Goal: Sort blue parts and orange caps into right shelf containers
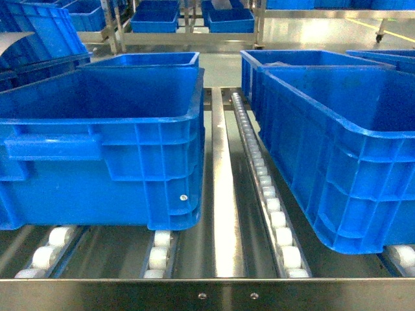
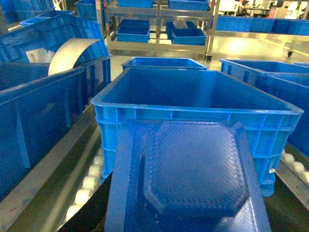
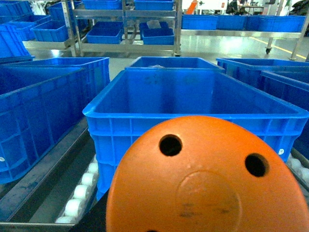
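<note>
Orange cap [image 3: 207, 179] and blue part [image 2: 188, 179] are seen close before the right and left wrist cameras, hands hidden, grip undeterminable, in front of blue crates [image 1: 104, 129] on the steel roller shelf [image 1: 224, 214].

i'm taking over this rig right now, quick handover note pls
Left hand: not visible itself; a blue part fills the bottom of the left wrist view, apparently held.
Right hand: also hidden; an orange cap fills the right wrist view, apparently held.
Both sit just short of the crates: the blue part before the left crate, the cap before the right crate, on the roller shelf.
Done: both pieces picked up, it seems.
Left: carry each over its crate's rim and release. The crate bottoms can't be seen, so I can't tell what is already sorted.
</note>
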{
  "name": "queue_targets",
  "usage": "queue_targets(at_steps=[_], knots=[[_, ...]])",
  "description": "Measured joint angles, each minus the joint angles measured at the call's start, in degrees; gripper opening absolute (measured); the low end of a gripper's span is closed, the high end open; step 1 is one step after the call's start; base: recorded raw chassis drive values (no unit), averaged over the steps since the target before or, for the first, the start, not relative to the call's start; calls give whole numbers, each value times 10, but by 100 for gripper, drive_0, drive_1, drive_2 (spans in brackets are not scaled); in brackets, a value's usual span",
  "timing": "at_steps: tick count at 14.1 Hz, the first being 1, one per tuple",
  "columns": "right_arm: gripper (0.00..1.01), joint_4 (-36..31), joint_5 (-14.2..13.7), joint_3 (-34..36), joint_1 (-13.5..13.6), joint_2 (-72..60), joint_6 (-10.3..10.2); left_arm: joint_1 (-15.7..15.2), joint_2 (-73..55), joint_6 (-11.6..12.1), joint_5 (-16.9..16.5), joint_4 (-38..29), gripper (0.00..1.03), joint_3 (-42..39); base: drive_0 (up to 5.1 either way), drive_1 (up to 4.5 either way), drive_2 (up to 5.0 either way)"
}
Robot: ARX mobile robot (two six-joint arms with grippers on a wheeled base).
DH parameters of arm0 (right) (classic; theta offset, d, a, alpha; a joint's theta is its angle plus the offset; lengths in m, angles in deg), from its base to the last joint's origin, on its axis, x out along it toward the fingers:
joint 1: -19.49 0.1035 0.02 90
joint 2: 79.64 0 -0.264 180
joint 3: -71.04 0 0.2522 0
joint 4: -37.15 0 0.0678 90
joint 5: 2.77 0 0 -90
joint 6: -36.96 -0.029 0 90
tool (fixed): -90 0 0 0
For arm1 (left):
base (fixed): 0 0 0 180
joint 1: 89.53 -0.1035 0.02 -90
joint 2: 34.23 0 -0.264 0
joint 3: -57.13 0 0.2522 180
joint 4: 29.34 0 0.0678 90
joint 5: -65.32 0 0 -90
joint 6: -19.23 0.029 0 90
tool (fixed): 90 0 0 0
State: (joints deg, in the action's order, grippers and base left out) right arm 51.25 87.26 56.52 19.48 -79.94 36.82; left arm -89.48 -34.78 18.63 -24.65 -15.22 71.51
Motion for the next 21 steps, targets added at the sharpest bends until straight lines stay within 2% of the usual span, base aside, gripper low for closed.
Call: queue_targets(at_steps=[1,2,3,4,5,6,7,8,9,10,11,12,13,14,15,16,17,18,19,20,21], knots=[[45,-49,-93,0,39,-18,3,17,-10,-12,19,-93,42,-1,0,0,0],[45,-95,-153,-6,54,-66,4,61,-53,-14,41,-190,42,0,0,0,0],[45,-133,-149,-21,29,-123,1,92,-136,-12,53,-260,42,2,0,0,0],[45,-179,-108,-57,-1,-199,-13,111,-241,-11,55,-341,42,18,0,0,0],[45,-220,-80,-93,-17,-264,-19,114,-328,-11,55,-400,42,56,0,0,0],[45,-291,-45,-172,-33,-394,-19,103,-463,-8,50,-489,42,143,0,0,0],[45,-301,-21,-248,-32,-511,-19,89,-587,-5,47,-526,42,226,0,0,0],[45,-290,-10,-311,-26,-612,-13,80,-694,-3,48,-512,42,294,0,0,0],[45,-285,-14,-363,-21,-708,-2,72,-799,2,56,-484,42,355,0,0,0],[45,-288,-21,-409,-22,-787,5,68,-889,-13,68,-425,42,415,0,0,0],[45,-299,-28,-438,-23,-841,9,65,-935,-30,81,-405,46,449,0,0,0],[49,-318,-40,-451,-22,-877,15,63,-958,-45,79,-401,58,475,0,0,0],[66,-318,-58,-454,-18,-897,18,63,-960,-53,78,-421,74,488,0,0,0],[77,-320,-64,-454,-15,-898,21,63,-957,-52,74,-429,86,487,0,0,0],[93,-323,-66,-458,-14,-897,26,63,-957,-52,64,-437,100,477,0,0,0],[99,-318,-76,-460,-12,-897,34,60,-954,-55,48,-446,97,458,0,0,0],[98,-311,-76,-460,-11,-896,40,57,-936,-61,34,-472,98,433,0,0,0],[98,-312,-75,-460,-11,-896,43,57,-915,-66,34,-473,98,423,0,0,0],[87,-418,-31,-430,-7,-895,28,57,-909,-55,45,-499,93,420,0,0,0],[75,-483,-6,-378,-2,-870,18,52,-889,-31,48,-522,80,381,0,0,0],[61,-520,1,-323,1,-841,14,49,-856,-15,46,-533,65,324,0,0,0]])
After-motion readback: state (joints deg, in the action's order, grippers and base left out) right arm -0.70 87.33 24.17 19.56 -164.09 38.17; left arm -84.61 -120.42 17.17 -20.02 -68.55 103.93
